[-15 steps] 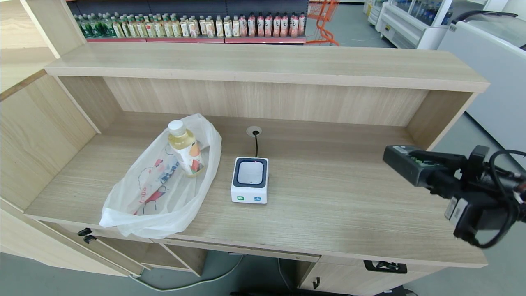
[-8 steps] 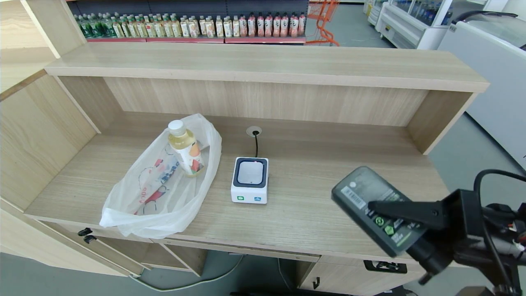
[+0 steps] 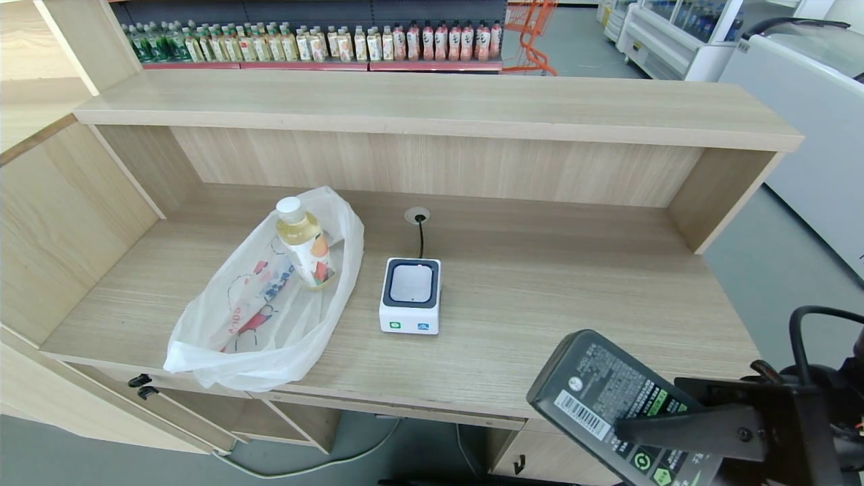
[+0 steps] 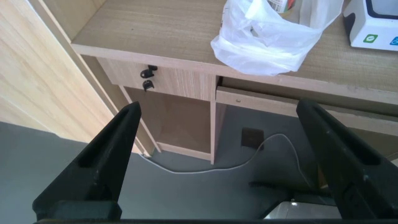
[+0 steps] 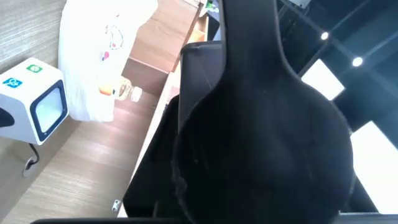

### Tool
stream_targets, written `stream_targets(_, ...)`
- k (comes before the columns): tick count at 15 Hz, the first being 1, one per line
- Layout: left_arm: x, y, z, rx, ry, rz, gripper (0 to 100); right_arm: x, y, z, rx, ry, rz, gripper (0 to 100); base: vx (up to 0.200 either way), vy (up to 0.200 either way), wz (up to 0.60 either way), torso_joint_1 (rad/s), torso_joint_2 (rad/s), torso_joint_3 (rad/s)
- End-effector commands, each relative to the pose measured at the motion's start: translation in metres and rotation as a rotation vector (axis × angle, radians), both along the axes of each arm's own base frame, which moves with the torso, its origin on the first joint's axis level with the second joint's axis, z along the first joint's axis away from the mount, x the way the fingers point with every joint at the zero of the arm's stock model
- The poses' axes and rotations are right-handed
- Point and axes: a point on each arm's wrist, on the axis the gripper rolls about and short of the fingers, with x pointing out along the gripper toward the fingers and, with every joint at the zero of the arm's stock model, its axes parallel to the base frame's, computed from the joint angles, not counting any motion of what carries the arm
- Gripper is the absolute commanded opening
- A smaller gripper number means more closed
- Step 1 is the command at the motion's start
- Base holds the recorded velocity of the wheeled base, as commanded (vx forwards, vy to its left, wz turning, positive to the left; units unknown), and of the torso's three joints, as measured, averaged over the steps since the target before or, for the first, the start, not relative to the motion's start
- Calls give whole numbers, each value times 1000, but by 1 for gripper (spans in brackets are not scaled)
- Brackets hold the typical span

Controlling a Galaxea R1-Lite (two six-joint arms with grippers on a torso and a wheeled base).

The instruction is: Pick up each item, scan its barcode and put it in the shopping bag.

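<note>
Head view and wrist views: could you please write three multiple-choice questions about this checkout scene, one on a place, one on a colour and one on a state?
1. Where is the bottle?
A. on the floor
B. in the shopping bag
C. on a chair

2. What colour is the pack held by the right gripper?
A. white
B. black
C. orange

3. In what state is the left gripper?
A. shut on a can
B. shut on a cable
C. open and empty

Answers:
1 B, since the bottle stands upright inside the white bag.
2 B, since the head view shows a black pack with a barcode label.
3 C, since the left wrist view shows its fingers wide apart with nothing between them.
</note>
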Motion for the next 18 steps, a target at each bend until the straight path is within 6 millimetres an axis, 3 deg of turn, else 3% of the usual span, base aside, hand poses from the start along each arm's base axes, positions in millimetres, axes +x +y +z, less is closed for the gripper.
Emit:
stream_targets(1, 0, 0, 0, 0, 0, 1, 100, 3, 1, -1, -3, -1, 1, 0, 0, 0, 0, 0, 0, 0)
stream_targets(11, 0, 0, 0, 0, 0, 1, 100, 7, 4, -1, 2, -11, 9, 0, 0, 0, 0, 0, 0, 0)
stream_targets(14, 0, 0, 0, 0, 0, 1, 100, 8, -2, 10, 32, -8, -24, 0, 0, 0, 0, 0, 0, 0)
stream_targets(15, 0, 0, 0, 0, 0, 1, 100, 6, -8, 30, 82, 56, -54, 0, 0, 0, 0, 0, 0, 0)
stream_targets(16, 0, 0, 0, 0, 0, 1, 100, 1, -32, 65, 221, 266, -212, 0, 0, 0, 0, 0, 0, 0)
stream_targets(17, 0, 0, 0, 0, 0, 1, 100, 0, -51, 72, 404, 505, -452, 0, 0, 0, 0, 0, 0, 0)
stream_targets(18, 0, 0, 0, 0, 0, 1, 100, 1, -55, 69, 591, 724, -593, 0, 0, 0, 0, 0, 0, 0)
